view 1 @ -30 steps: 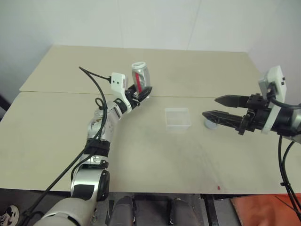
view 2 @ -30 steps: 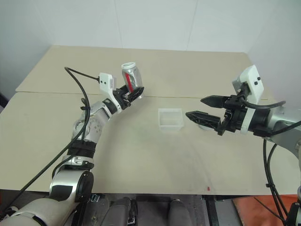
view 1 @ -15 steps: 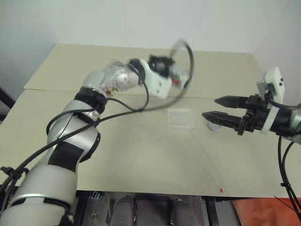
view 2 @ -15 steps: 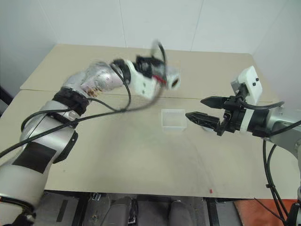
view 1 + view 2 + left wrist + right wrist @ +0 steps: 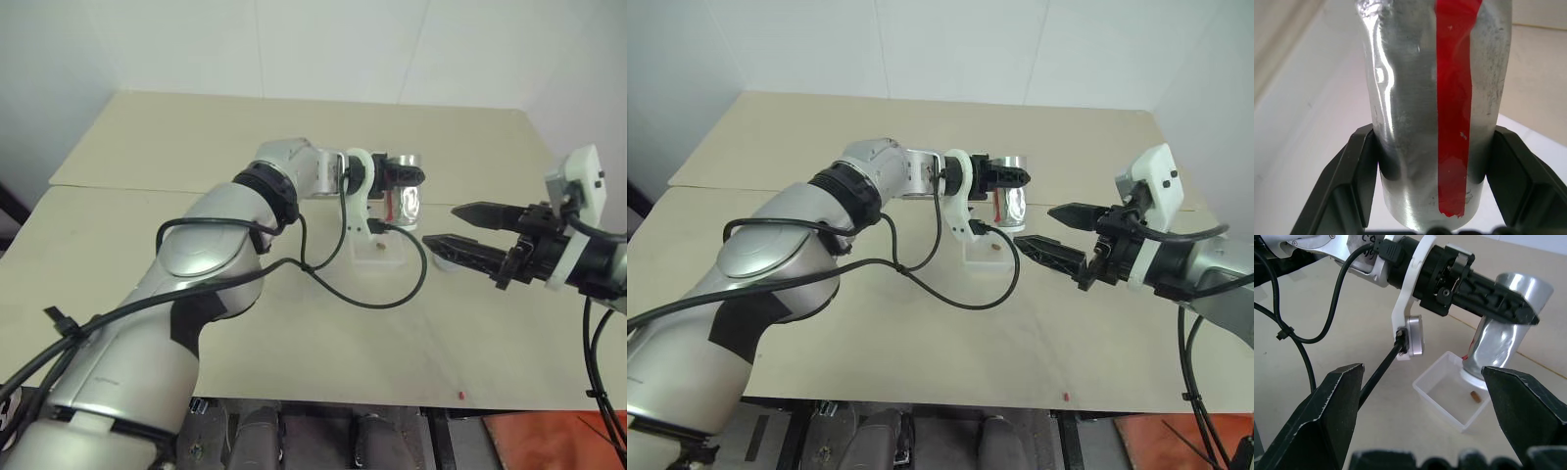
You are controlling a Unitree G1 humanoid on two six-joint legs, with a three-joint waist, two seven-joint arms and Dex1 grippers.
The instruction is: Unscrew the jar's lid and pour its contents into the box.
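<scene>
**Jar inverted over box; contents down, lid lying loose on the worktop**

You are holding the jar (image 5: 1007, 204) upside down in your left gripper (image 5: 1011, 178), its fingers (image 5: 1359, 171) clamped on the labelled body near the base, one on either side of the red stripe. The open mouth is pointing down, sitting just over the far corner of the clear box (image 5: 1447, 399). A small brownish piece (image 5: 1474, 396) is lying on the box floor beside the jar mouth, so the contents appear to be delivered.

Your right gripper (image 5: 1038, 227) is hovering just right of the box with its fingers (image 5: 1337, 406) spread wide apart and gripping nothing. The grey lid (image 5: 442, 259) is resting on the worktop (image 5: 294, 323) behind the lower right finger, partly hidden by it.

Risks from here, as judged:
- The jar mouth is standing very close to the box wall; lowering or swinging the jar sideways could tip or push this light box and spill the piece.
- The left arm's cable (image 5: 392, 294) is looping across the worktop just in front of the box; pulling the arm back could drag the box along.
- The right lower finger is near the lid; a careless sweep could knock it off the worktop.
</scene>
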